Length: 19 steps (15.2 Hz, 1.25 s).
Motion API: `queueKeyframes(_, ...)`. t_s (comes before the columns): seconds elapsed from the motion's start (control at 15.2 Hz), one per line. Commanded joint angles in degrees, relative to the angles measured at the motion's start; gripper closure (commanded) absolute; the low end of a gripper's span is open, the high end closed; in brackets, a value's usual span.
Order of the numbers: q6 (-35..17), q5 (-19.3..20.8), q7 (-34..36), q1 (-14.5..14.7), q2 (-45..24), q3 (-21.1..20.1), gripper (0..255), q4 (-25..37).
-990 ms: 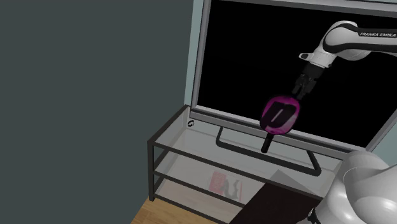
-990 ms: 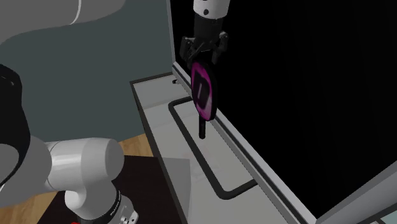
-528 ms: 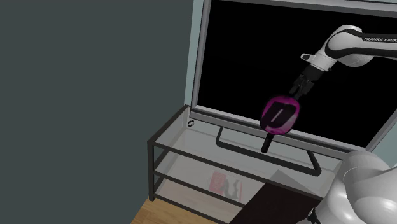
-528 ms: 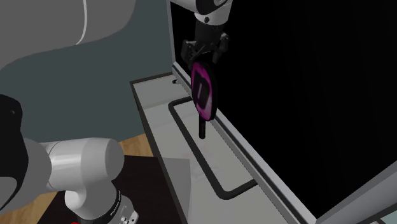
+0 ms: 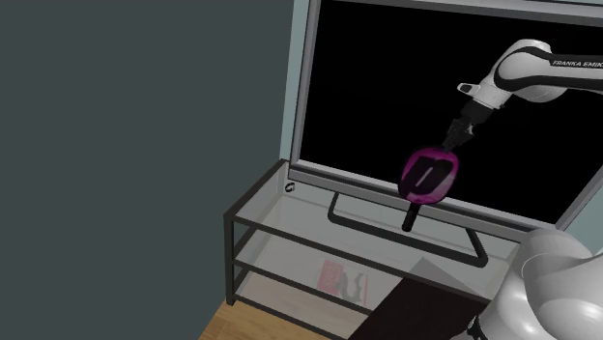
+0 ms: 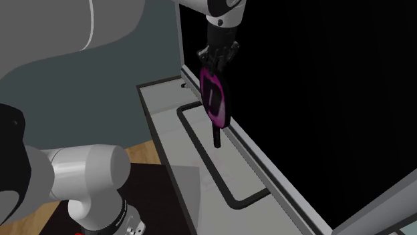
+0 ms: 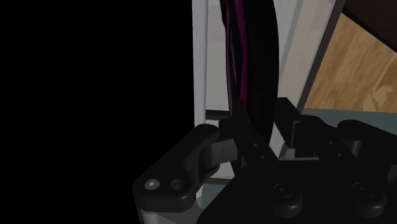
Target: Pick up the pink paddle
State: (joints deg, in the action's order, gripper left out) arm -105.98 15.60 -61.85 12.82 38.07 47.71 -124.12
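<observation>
1. Grey wall (image 5: 145, 145) backs a glass stand (image 5: 275, 208) on a wooden floor (image 5: 251, 324). A big black screen (image 5: 387, 77) in a pale frame stands on the stand's top.
2. On that top, the pink paddle (image 5: 428, 174) stands nearly upright just in front of the screen, blade up and dark handle down.
3. From above, the gripper (image 5: 454, 138) meets the blade's upper edge. In the wrist view the two black fingers (image 7: 235, 130) press on either side of the paddle (image 7: 254, 57), so I judge it clenched on the blade.
4. Done, as far as I can judge: the reach and the grasp.
5. Left to do: the lift. In the second exterior view the handle's tip under the paddle (image 6: 215, 99) sits at or barely above the top, and I cannot tell whether it has come clear. The gripper (image 6: 215, 61) needs to carry it plainly upward.
6. Count:
   - one paddle
   - one white arm (image 5: 527, 68) with one gripper
   - one screen
   - one stand with three glass levels
   - one pinkish flat item (image 5: 333, 276) on the lowest level
</observation>
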Motion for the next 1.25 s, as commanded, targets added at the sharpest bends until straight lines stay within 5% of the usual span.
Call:
queueKeyframes(0.0, -0.69, 0.28, 1.52, -0.15, -4.87, 2.89, 255, -0.32)
queueKeyframes(1.19, 11.21, 0.94, 5.61, 6.55, -3.77, 2.06, 255, 12.13)
